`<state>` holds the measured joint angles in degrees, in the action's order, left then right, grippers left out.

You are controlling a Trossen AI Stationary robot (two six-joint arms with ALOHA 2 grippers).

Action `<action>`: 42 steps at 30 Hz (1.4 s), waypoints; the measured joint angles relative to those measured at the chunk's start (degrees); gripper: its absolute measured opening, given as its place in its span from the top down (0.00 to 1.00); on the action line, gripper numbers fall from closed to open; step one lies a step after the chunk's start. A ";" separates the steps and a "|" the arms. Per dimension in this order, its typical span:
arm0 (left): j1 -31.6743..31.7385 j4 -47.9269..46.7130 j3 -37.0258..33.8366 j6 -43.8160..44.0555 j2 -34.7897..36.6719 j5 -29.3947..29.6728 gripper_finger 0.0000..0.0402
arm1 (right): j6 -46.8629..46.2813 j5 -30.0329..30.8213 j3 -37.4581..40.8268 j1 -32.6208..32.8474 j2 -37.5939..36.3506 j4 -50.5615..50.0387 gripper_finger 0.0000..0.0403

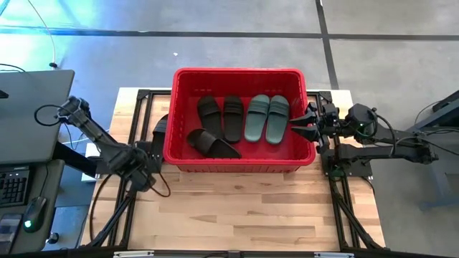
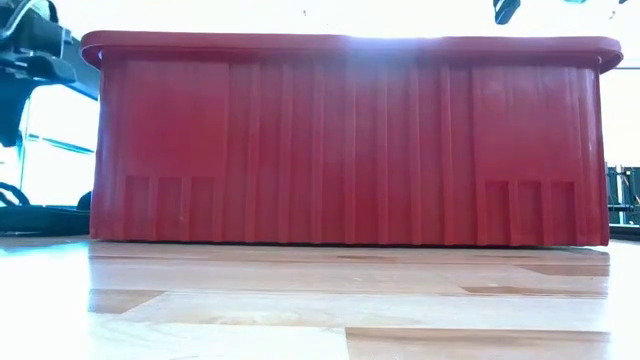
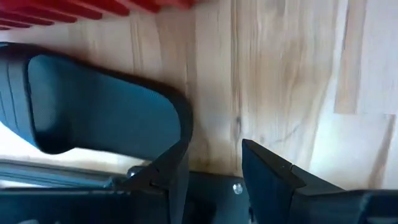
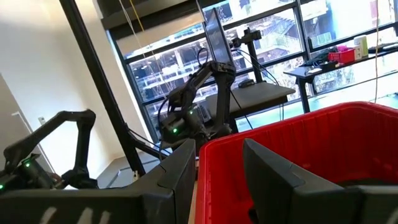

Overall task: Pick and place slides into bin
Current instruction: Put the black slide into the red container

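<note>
The red bin point(image 1: 179, 154) stands at the table's far middle. It holds two sage-green slides point(image 1: 267, 118) and three black slides point(image 1: 221, 117), lying flat on its floor. A further black slide point(image 1: 161, 129) lies on the table outside the bin's left wall and also shows in the left wrist view point(image 3: 93, 112). My left gripper point(image 1: 153, 145) is open, above that slide's near end, and the slide lies below one finger, outside the gap point(image 3: 214, 180). My right gripper point(image 1: 300, 125) is open and empty over the bin's right rim point(image 4: 298, 134). My left gripper has one finger point(image 3: 171, 171) well above the rim of the black slide's end point(image 3: 181, 127). The slide lies flat on the table. The finger does not touch it.
The bin's ribbed near wall point(image 2: 350, 140) fills the low view. Bare wood point(image 1: 244, 208) lies between the bin and the table's near edge. A black metal frame point(image 1: 140, 100) runs along the table's left and right sides. A desk with a keyboard point(image 1: 14, 183) stands to the left.
</note>
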<state>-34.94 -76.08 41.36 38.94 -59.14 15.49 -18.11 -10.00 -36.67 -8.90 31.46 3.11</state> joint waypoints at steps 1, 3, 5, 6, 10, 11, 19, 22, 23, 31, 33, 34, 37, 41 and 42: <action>-0.72 0.09 -0.39 1.28 -0.48 0.69 0.67 | 0.00 0.00 0.00 0.02 0.00 -0.07 0.70; -1.28 -0.57 -0.55 3.49 -2.42 2.71 0.67 | 0.04 0.00 0.00 -0.01 0.01 0.06 0.70; -1.05 -0.01 -0.49 4.14 -4.58 3.14 0.67 | 0.05 0.00 0.00 0.01 0.04 0.34 0.70; -1.07 -0.29 -0.47 4.22 -5.67 3.21 0.67 | 0.05 0.00 -0.02 0.02 0.06 0.42 0.70; -1.09 0.49 0.10 4.43 -10.37 3.20 0.67 | 0.01 0.00 -0.02 0.00 0.07 1.08 0.70; -1.09 1.06 0.32 4.86 -11.35 3.25 0.67 | -0.27 0.00 -0.02 0.02 0.07 1.07 0.70; -1.12 6.57 2.29 7.93 -17.93 7.03 0.67 | -1.99 0.02 -0.02 0.00 0.07 1.07 0.70; -1.07 3.85 0.86 10.10 -21.56 7.58 0.67 | -1.35 0.00 -0.02 0.01 0.07 1.11 0.70; -1.07 3.46 0.18 11.59 -22.81 8.02 0.67 | -1.30 0.01 -0.02 0.02 0.07 1.11 0.70; -0.84 3.89 -0.56 17.89 -30.14 12.08 0.67 | -1.36 0.00 -0.02 0.02 0.07 1.05 0.70; 0.30 3.92 -0.56 20.47 -30.79 13.25 0.67 | -1.36 0.00 -0.02 0.00 0.07 1.04 0.70; 1.32 3.96 -0.56 21.05 -31.06 13.38 0.67 | -1.36 0.00 -0.02 0.01 0.07 1.04 0.70; 5.12 3.97 -0.67 20.47 -31.60 13.40 0.67 | -1.32 0.00 -0.02 0.00 0.07 1.03 0.70; 10.68 5.33 -0.88 17.23 -32.06 10.89 0.67 | -1.05 -0.02 -0.02 0.01 0.07 0.98 0.70; 12.00 6.51 -1.00 15.64 -32.24 10.15 0.67 | -1.05 -0.04 -0.02 0.00 0.07 0.98 0.70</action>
<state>-22.93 -69.57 40.36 54.58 -91.38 25.64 -19.16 -10.04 -36.69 -8.90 31.53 4.10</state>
